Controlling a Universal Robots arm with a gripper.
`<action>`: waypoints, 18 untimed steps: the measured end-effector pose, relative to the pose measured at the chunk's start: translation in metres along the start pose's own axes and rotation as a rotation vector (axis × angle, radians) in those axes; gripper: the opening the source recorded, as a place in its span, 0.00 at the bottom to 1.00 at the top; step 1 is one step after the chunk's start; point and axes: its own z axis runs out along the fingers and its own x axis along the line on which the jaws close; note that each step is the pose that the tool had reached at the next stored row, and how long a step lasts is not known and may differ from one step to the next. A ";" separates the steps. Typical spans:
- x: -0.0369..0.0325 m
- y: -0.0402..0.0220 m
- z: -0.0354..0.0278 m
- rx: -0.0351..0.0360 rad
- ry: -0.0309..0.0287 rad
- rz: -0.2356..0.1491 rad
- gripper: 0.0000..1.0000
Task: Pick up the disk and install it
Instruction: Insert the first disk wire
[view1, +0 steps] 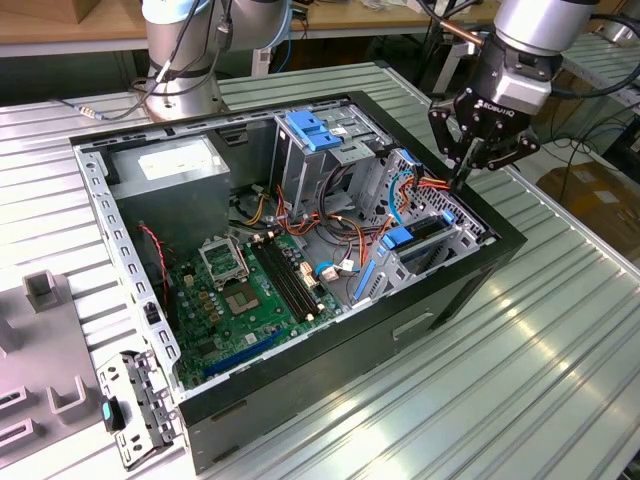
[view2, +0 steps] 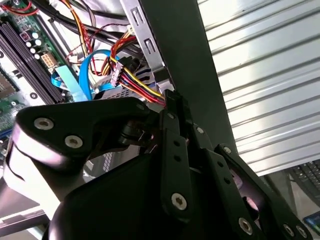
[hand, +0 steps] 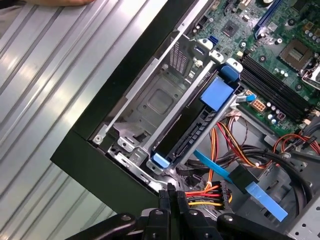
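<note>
The disk (hand: 194, 134) stands on edge inside the metal drive cage (hand: 160, 100) at the corner of the open computer case, with its blue rail tabs at both ends. In the exterior view the disk (view1: 420, 232) sits in the cage near the case's right wall. My gripper (view1: 461, 181) hangs just above that wall, beside the cage, with its fingers closed on the power cable. In both wrist views the black fingertips (hand: 171, 196) (view2: 172, 107) are close to the red, yellow and black power cable plug (hand: 220, 192), apart from the disk.
The case (view1: 500, 250) lies open on a ribbed metal table. Inside are the motherboard (view1: 250, 290), a grey power supply box (view1: 170, 170), a blue latch piece (view1: 315, 130) and loose orange and blue cables (view1: 350, 235). Grey fixtures (view1: 45, 290) and a metal bracket (view1: 135, 405) lie at the exterior view's left.
</note>
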 end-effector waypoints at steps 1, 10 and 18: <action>-0.0001 0.0000 0.0000 -0.0009 -0.0002 0.019 0.17; -0.0045 0.0061 -0.0001 -0.0045 -0.0007 0.085 0.17; -0.0046 0.0061 -0.0001 -0.0128 -0.0017 0.236 0.17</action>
